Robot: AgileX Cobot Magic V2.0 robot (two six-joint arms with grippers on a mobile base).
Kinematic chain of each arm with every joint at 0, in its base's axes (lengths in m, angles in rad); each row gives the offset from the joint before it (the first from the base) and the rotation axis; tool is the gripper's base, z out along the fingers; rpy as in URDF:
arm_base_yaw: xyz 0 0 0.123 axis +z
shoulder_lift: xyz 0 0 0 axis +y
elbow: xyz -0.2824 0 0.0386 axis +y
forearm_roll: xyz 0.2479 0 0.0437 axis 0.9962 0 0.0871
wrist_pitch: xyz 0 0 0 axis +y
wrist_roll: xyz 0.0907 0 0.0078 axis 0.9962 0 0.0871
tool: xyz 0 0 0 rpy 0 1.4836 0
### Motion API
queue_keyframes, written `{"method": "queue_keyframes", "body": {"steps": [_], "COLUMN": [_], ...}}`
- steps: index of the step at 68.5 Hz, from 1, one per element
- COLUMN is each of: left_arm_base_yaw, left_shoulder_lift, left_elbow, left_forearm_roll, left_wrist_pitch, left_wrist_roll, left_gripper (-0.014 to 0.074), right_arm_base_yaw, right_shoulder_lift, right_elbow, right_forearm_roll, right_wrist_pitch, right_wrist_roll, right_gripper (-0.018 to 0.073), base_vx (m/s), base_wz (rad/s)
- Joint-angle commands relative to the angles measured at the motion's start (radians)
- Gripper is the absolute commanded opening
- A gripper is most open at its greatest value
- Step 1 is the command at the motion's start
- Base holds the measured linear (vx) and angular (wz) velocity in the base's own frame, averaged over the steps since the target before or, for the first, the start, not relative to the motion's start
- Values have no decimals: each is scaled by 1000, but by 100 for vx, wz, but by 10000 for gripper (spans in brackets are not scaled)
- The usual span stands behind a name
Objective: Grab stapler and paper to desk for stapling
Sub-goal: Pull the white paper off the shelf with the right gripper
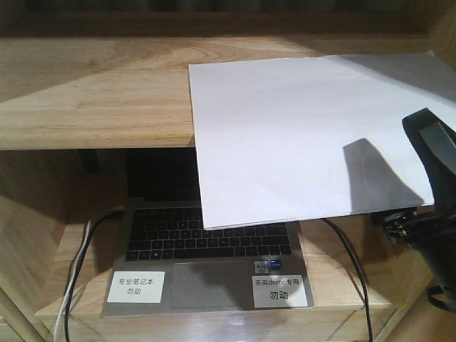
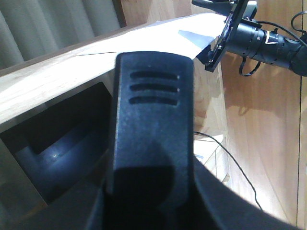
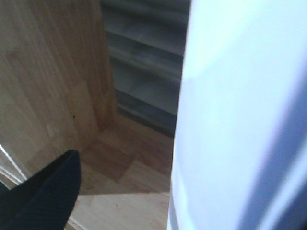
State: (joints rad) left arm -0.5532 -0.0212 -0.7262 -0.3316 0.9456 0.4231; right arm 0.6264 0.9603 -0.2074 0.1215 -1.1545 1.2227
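Note:
The white paper (image 1: pixel 285 135) lies on the wooden shelf unit's upper board (image 1: pixel 92 92), with its near edge overhanging the laptop. My right gripper (image 1: pixel 420 171) is at the paper's right near corner. In the right wrist view the paper (image 3: pixel 230 120) fills the right side and hides one finger. The other finger (image 3: pixel 53 191) stands well apart from it, so the jaws are open. My left gripper (image 2: pixel 151 201) is shut on the black stapler (image 2: pixel 151 110), which has three grooves on top and fills the left wrist view. The desk is out of view.
An open laptop (image 1: pixel 214 235) sits on the lower shelf, carrying white printed labels (image 1: pixel 137 286). Cables run on both sides of it (image 1: pixel 349 263). The right arm (image 2: pixel 259 36) shows in the left wrist view beside the shelf's wooden side wall (image 2: pixel 268 143).

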Motion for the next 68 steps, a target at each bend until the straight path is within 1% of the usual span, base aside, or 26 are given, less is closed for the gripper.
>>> {"method": "queue_keyframes", "body": {"steps": [1, 8, 15, 23, 27, 30, 35, 68], "left_arm_base_yaw": [-4, -4, -4, -4, -4, -4, -4, -4], "left_shoulder_lift": [23, 23, 23, 23, 23, 23, 23, 23], "left_elbow": [-24, -24, -24, -24, -24, -24, -24, -24], "left_forearm_roll": [-27, -27, -27, -27, -27, -27, -27, -27], "left_wrist_pitch": [-116, -116, -116, -116, -116, -116, -116, -116], "left_wrist_roll": [-6, -6, -6, -6, -6, -6, -6, -6], "left_gripper": [-6, -6, -6, -6, -6, -6, -6, -6], "right_arm_base_yaw": [2, 2, 2, 2, 2, 2, 2, 2], "right_shoulder_lift": [-3, -3, -3, -3, -3, -3, -3, -36], "right_elbow": [-32, -32, -32, -32, -32, -32, -32, -32], "right_forearm_roll": [-3, -3, -4, -10, -21, -31, -47, -59], "right_wrist_pitch": [-175, -175, -175, -176, -179, -182, -183, -190], "right_wrist_roll": [-17, -17, -17, -18, -19, -21, -23, -26], "right_gripper": [541, 470, 364, 201, 134, 62, -17, -8], "base_vx": [0, 0, 0, 0, 0, 0, 0, 0], "base_wz": [0, 0, 0, 0, 0, 0, 0, 0]}}
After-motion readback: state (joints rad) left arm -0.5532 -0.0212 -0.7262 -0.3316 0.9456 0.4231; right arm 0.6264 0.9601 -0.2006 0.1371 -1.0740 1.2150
